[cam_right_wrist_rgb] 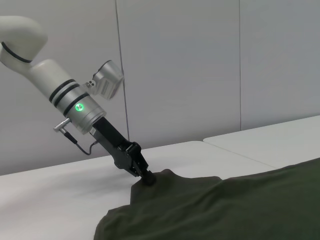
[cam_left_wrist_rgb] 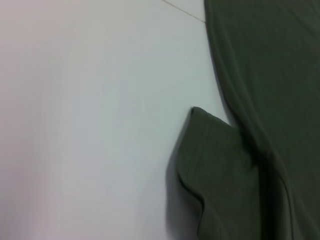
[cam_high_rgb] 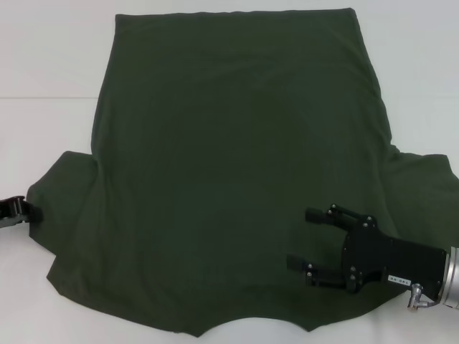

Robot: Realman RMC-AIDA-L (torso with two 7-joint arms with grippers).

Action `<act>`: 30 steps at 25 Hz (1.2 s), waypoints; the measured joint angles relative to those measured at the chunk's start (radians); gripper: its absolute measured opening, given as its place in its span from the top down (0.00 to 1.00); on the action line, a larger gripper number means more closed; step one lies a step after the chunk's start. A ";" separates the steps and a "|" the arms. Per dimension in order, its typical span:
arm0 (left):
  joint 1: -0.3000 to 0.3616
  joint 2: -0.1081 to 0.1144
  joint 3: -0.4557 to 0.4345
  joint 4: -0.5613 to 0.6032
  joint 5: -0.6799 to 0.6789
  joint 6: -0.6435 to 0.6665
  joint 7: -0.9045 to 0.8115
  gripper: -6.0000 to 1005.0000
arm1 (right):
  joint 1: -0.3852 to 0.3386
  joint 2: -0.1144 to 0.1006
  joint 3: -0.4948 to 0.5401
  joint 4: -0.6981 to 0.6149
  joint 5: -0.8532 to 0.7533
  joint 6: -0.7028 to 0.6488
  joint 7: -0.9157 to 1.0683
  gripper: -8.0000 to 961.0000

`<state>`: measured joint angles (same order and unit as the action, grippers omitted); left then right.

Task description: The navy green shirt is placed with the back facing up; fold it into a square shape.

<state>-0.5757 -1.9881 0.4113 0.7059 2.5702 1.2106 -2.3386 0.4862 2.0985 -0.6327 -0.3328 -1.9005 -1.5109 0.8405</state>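
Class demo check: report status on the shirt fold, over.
Left gripper at the left sleeve edge, grip unclear. Right gripper open above the shirt near the right sleeve. Navy green shirt flat, back up, unfolded. Nothing in the way.

Large dark green cotton T-shirt (cam_high_rgb: 237, 179): neckline lies just inside the head view's bottom edge; front side hidden against the white table (cam_high_rgb: 43, 64). Black left gripper (cam_high_rgb: 29, 212): mostly cut by the frame edge, fingertips buried in the sleeve fabric.

Shirt (cam_high_rgb: 237, 179) — plain dark green; table (cam_high_rgb: 50, 64) — white.
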 joint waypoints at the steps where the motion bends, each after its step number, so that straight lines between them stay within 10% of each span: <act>1: 0.001 0.000 -0.002 0.001 0.000 -0.004 0.000 0.99 | 0.000 0.000 0.000 0.000 0.000 0.000 0.000 0.05; 30: -0.003 0.044 -0.059 0.081 -0.035 -0.003 -0.027 0.99 | 0.021 0.000 0.008 0.000 0.002 0.011 0.000 0.05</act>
<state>-0.5789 -1.9441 0.3519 0.7867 2.5355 1.2073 -2.3660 0.5067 2.0985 -0.6242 -0.3328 -1.8990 -1.5001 0.8406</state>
